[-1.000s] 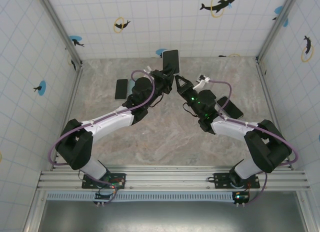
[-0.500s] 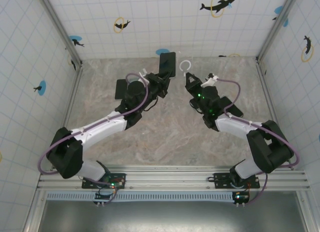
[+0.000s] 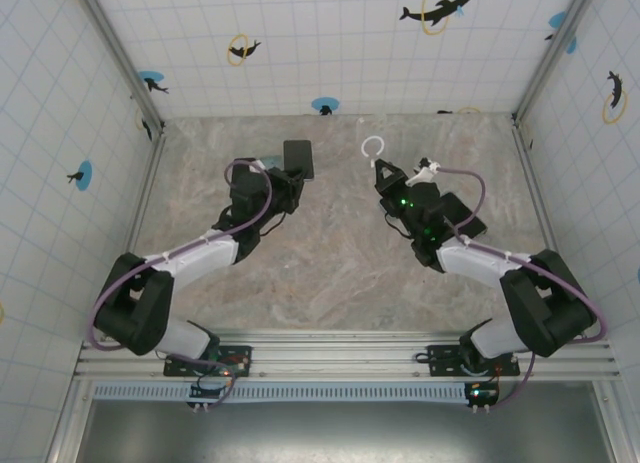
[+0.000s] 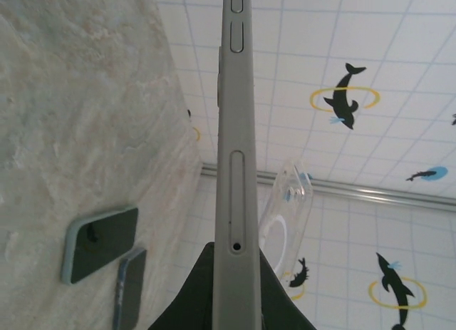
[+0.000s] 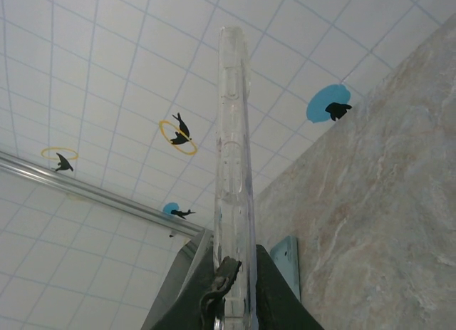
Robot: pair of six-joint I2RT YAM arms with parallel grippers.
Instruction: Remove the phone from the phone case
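The phone (image 3: 298, 159), dark and bare, is held clear of the table with my left gripper (image 3: 292, 179) shut on its lower end. In the left wrist view its grey edge (image 4: 234, 166) rises straight up between my left gripper's (image 4: 235, 253) jaws. The phone case (image 3: 372, 148), clear with a white ring, sits apart to the right in my right gripper (image 3: 383, 169), which is shut on it. The right wrist view has the case (image 5: 234, 152) edge-on and upright in that gripper (image 5: 235, 257). Behind the phone, the case (image 4: 285, 216) hangs in the air.
At least three other phones (image 4: 100, 243) (image 4: 128, 291) lie flat on the marble table (image 3: 330, 253). One dark phone (image 3: 462, 215) lies partly under my right arm. A light blue cased phone (image 5: 287, 262) lies flat near the back wall. Tiled walls enclose the table on three sides.
The phone and the clear case, together a second ago, have come apart. My left gripper carried the phone left and lower; my right gripper swung the case right.
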